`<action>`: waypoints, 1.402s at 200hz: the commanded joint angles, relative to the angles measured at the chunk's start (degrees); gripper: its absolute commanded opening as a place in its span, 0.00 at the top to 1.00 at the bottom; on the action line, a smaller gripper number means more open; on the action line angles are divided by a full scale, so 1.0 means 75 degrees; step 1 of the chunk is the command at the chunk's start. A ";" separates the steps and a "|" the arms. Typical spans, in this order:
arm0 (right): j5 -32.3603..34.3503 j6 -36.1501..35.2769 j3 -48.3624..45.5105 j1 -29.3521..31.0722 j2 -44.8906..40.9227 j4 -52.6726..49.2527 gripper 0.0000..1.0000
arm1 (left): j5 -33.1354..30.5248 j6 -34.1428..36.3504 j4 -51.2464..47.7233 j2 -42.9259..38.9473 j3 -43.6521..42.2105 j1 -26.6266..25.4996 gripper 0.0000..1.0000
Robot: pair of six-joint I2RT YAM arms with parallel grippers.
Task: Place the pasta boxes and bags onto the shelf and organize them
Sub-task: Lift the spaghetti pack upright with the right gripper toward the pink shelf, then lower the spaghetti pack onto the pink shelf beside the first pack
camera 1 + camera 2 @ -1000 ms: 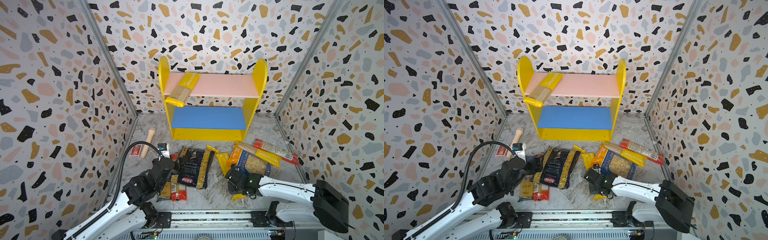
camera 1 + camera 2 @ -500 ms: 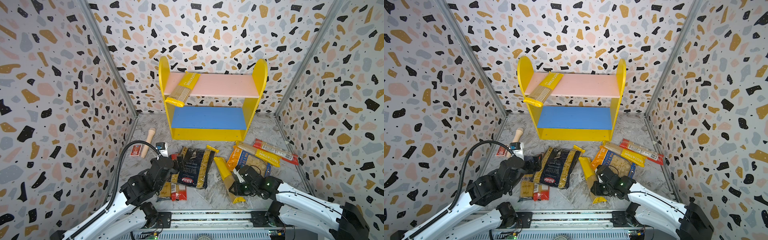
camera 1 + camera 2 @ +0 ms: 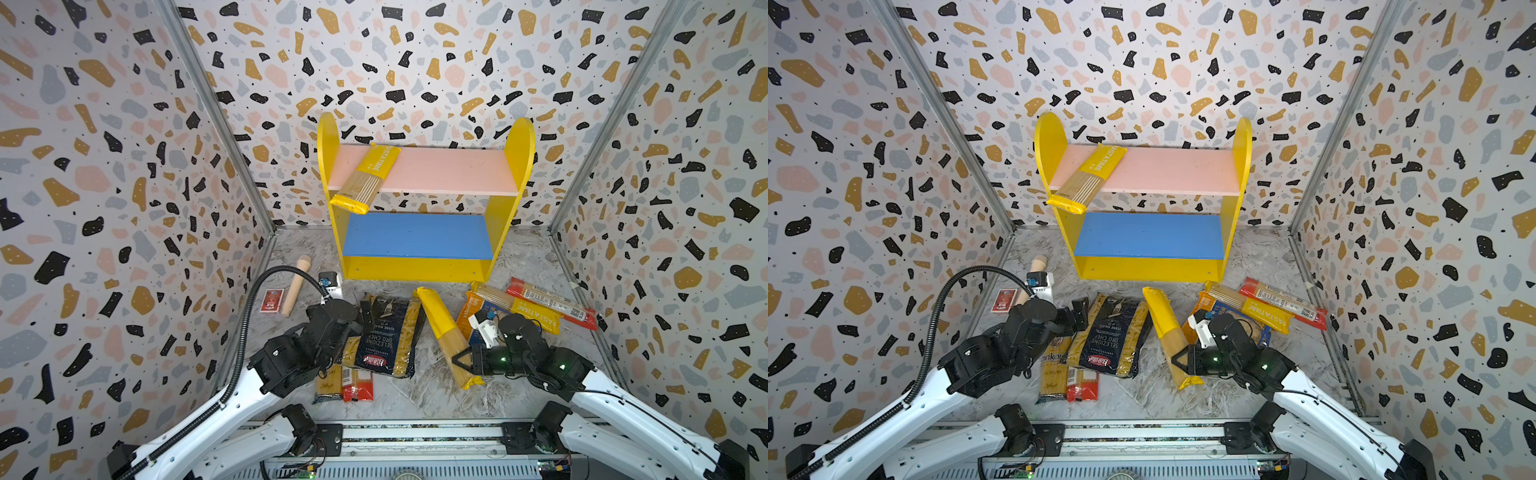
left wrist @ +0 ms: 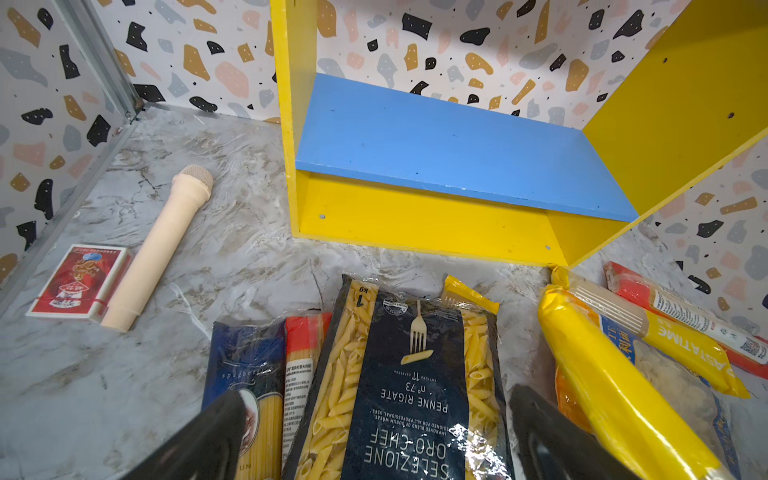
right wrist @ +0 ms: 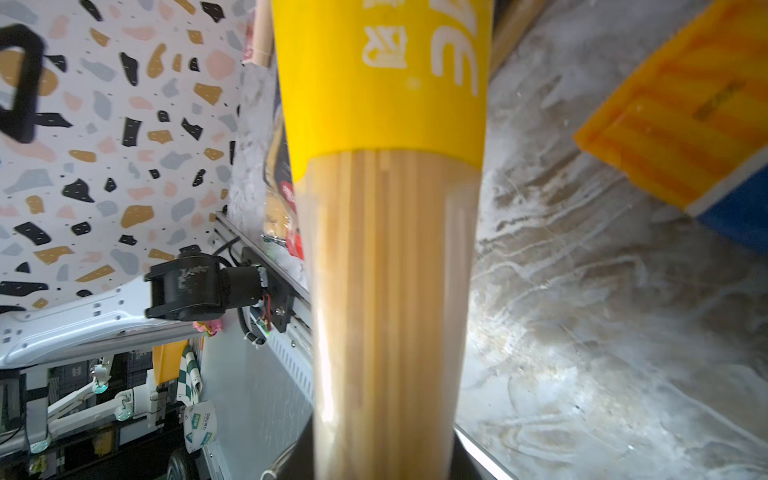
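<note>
Right claw [image 3: 457, 360] clenched on a yellow spaghetti pack [image 3: 436, 320] before the shelf [image 3: 415, 269], near its clear end, likely to shelve it; left claw [image 4: 376, 432] spread wide over the penne bag [image 4: 415, 374].

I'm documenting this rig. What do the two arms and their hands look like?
The left arm and right arm have white shells and black joints. The left hand and right hand are black, each beside a white camera block. A black ribbed hose follows the left arm; green lights glow on the right.
</note>
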 commanded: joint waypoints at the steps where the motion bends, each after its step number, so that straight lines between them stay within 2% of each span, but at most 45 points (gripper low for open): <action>1: -0.0183 -0.0631 0.1131 -0.0029 -0.0299 0.0783 0.86 | -0.0288 0.0216 0.0029 0.0277 0.0445 0.0049 0.01; 84: -0.0192 -0.1373 0.3804 -0.0090 0.0844 0.0622 0.86 | -0.0134 0.0598 0.0178 0.1017 0.1311 0.0381 0.00; 126: -0.0234 -0.1766 0.5540 -0.0332 0.2066 0.0880 0.86 | 0.0407 0.0722 0.0370 0.1122 0.1428 0.0799 0.01; 173: -0.0186 -0.2081 0.7583 -0.0726 0.3590 0.1278 0.86 | 0.0743 0.0793 0.0640 0.1271 0.1468 0.0858 0.00; 233: -0.0229 -0.2064 0.9868 -0.0992 0.5624 0.2060 0.86 | 0.1679 0.0518 0.1645 0.1664 0.1000 0.0885 0.00; 256: -0.0208 -0.2011 1.0629 -0.1040 0.6318 0.2213 0.86 | 0.1713 0.0602 0.1745 0.1709 0.0949 0.0895 0.00; 280: 0.0187 -0.1998 1.1302 -0.1034 0.6882 0.2371 0.86 | 0.1691 0.0726 0.1766 0.1615 0.0938 0.0899 0.00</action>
